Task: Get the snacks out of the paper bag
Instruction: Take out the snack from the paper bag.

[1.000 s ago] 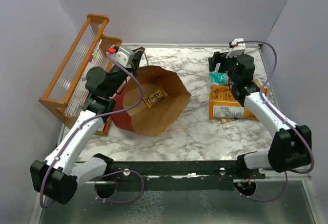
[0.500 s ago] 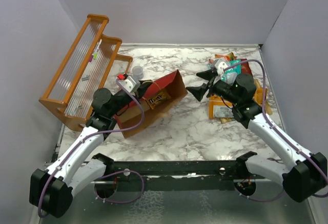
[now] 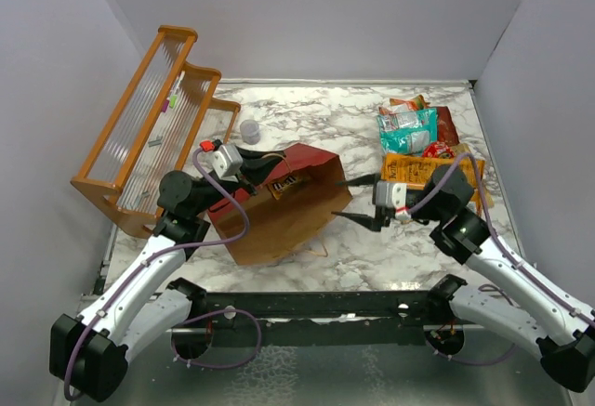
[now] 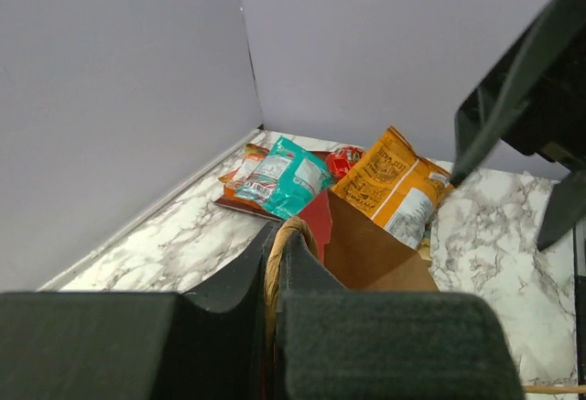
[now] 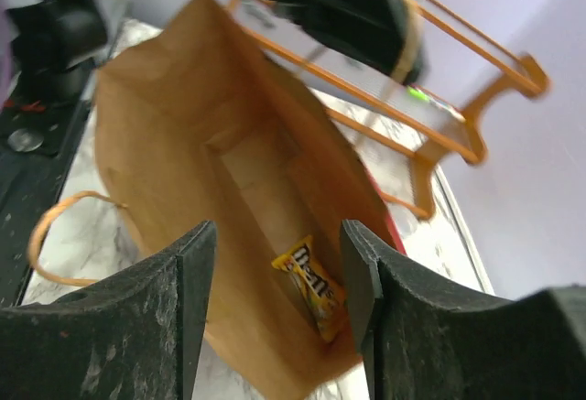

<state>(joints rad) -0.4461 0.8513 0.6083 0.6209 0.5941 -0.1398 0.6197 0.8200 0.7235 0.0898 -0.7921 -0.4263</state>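
Paper bag [image 3: 279, 225], dark red outside and brown kraft inside, tipped over with its open mouth turned to the right and a twine handle [image 5: 55, 235] trailing from the rim. One yellow M&M's packet [image 5: 311, 288] lies deep inside, near the bottom. Well apart to the right, the other snacks lie clustered: large orange-yellow chip bag [image 3: 409, 172] nearest, small red packet [image 3: 437, 150], teal packet [image 3: 407, 130], dark red Doritos bag [image 3: 447, 124] and orange packet [image 3: 405, 104] behind.

Showing white shells over black joints on the left arm [image 3: 139, 273] and right arm [image 3: 509, 264], trailing looping purple cables [image 3: 245, 221], carrying small white camera blocks [image 3: 226, 158] at the wrists, ending in matte black fingers [image 5: 137, 327].
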